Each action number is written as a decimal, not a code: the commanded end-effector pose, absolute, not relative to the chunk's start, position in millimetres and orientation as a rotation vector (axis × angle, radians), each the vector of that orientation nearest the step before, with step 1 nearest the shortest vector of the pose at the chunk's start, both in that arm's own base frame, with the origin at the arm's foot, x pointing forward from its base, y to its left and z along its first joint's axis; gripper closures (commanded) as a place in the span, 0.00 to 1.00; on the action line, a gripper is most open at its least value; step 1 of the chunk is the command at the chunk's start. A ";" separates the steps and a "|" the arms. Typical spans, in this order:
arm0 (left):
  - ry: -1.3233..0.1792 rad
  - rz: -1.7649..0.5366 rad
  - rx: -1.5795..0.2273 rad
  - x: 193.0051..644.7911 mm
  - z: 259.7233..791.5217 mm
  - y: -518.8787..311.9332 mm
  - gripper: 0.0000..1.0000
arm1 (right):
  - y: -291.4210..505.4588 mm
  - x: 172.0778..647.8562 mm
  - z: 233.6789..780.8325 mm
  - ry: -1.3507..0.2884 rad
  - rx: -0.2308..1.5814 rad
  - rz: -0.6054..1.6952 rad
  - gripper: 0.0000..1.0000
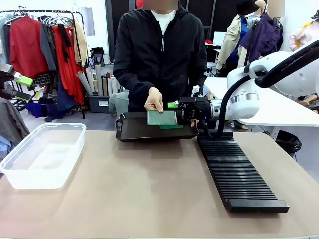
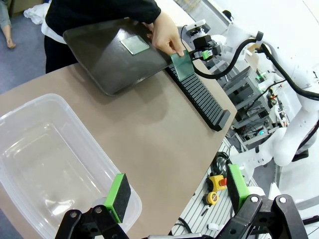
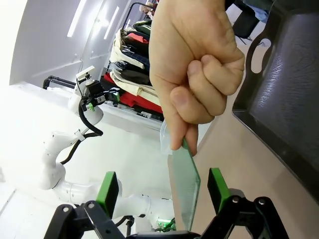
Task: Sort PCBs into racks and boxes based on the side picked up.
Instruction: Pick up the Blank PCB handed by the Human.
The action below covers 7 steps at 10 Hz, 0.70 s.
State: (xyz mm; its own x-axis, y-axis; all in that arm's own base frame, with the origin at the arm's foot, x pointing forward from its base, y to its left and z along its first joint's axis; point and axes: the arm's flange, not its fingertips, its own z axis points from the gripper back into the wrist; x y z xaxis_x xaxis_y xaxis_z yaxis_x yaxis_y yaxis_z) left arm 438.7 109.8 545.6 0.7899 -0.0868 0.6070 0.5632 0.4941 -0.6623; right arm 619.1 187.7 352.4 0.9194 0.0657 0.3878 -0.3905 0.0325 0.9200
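A person's hand holds one green PCB upright by its top edge, between the fingers of my right gripper. That gripper is open, with a gap on each side of the board. In the front view this PCB hangs over the dark tray, with the right gripper at its right edge. A second PCB lies flat in the tray. The black slotted rack runs along the table's right side. The clear box stands at the left. My left gripper hovers open above the box.
The left gripper is raised at the far left edge, off the table. The person stands at the far side behind the tray. The rack ends near the table's front edge. Bare tabletop lies between box and rack.
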 end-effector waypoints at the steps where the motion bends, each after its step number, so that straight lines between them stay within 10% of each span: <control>1: -0.550 -0.420 -0.991 437.6 546.9 109.4 0.00 | 191.5 623.9 355.0 -0.283 1.497 0.332 0.18; 7: -0.550 -0.420 -0.991 437.6 546.9 109.4 0.00 | 185.1 624.0 351.0 -0.287 1.488 0.305 1.00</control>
State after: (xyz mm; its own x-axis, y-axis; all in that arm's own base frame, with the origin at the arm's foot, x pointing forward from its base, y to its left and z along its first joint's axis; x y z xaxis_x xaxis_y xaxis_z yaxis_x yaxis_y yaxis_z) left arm 438.7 109.8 545.6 0.7899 -0.0868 0.6070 0.5632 0.4941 -0.6623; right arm 621.7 183.2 349.7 0.9210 0.0520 0.3862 -0.3887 0.0533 0.9198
